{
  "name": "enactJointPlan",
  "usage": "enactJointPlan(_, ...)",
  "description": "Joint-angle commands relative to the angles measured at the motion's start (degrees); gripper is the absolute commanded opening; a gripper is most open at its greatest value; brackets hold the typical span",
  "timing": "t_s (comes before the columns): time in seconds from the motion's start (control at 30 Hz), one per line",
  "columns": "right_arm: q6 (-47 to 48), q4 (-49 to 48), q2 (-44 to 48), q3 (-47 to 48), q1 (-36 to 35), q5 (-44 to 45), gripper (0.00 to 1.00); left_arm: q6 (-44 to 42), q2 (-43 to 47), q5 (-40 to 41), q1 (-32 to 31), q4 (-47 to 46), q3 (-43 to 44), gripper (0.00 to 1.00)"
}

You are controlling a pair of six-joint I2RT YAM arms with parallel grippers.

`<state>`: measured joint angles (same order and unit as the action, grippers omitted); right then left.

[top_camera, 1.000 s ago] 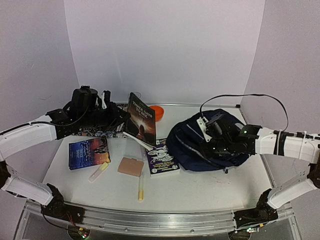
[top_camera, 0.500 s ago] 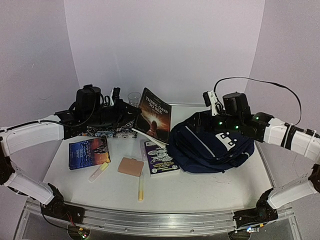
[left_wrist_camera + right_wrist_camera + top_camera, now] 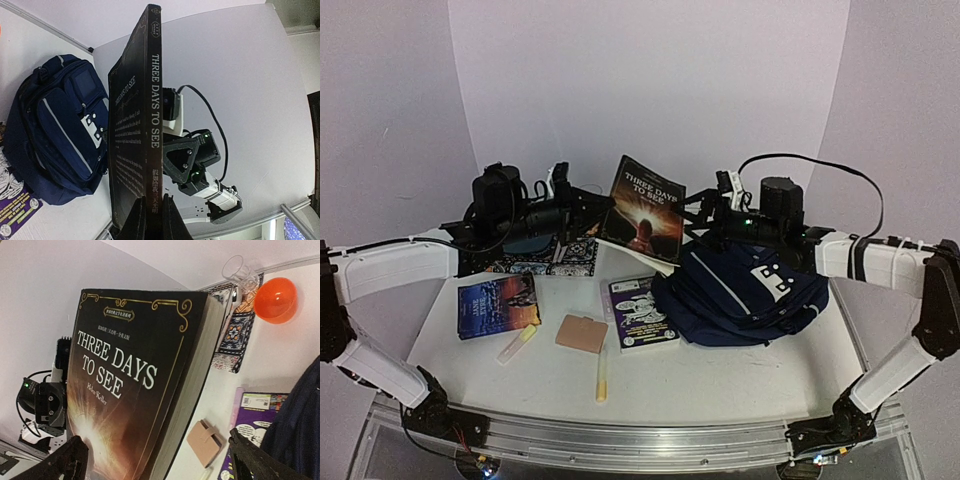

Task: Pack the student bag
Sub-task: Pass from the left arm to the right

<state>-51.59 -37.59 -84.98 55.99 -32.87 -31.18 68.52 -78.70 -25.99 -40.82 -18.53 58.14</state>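
My left gripper (image 3: 154,220) is shut on the lower spine of a dark book titled "Three Days to See" (image 3: 152,100) and holds it upright in the air. From above, the book (image 3: 648,208) hangs at the back centre, just left of the navy student bag (image 3: 750,290), which lies on the table's right half. My right gripper (image 3: 695,215) hovers over the bag's left end and faces the book. Its jaws (image 3: 160,462) stand wide open, and the book's cover (image 3: 130,380) fills the space in front of them without being gripped.
On the table lie a purple booklet (image 3: 642,313), a tan card holder (image 3: 582,333), a blue-orange book (image 3: 498,305) and two highlighters (image 3: 602,375). A patterned cloth (image 3: 545,260) lies under the left arm. An orange bowl (image 3: 275,300) and a clear cup (image 3: 237,270) stand at the back.
The left arm has lifted the book and carried it right, toward the bag. The right gripper has opened, risen off the bag and swung left to face the book.
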Motion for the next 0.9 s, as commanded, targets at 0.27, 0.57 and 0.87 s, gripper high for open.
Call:
enactJointPlan(0.27, -20.4, -32.2, -9.5, 4.3, 0.2, -14.6, 0.86, 6.4, -2.8, -5.1, -0.1, -17.6, 5.5, 0.0)
enactJointPlan(0.57, -28.3, -45.1, -12.0, 5.4, 1.1, -16.1, 0.27, 6.7, -2.9, -4.5, 0.5, -18.8, 1.9, 0.0)
enactJointPlan(0.87, -29.4, -45.2, -9.8, 5.2, 1.4, -10.8, 0.0, 5.9, -2.7, 0.0, 0.8, -18.7, -4.0, 0.49)
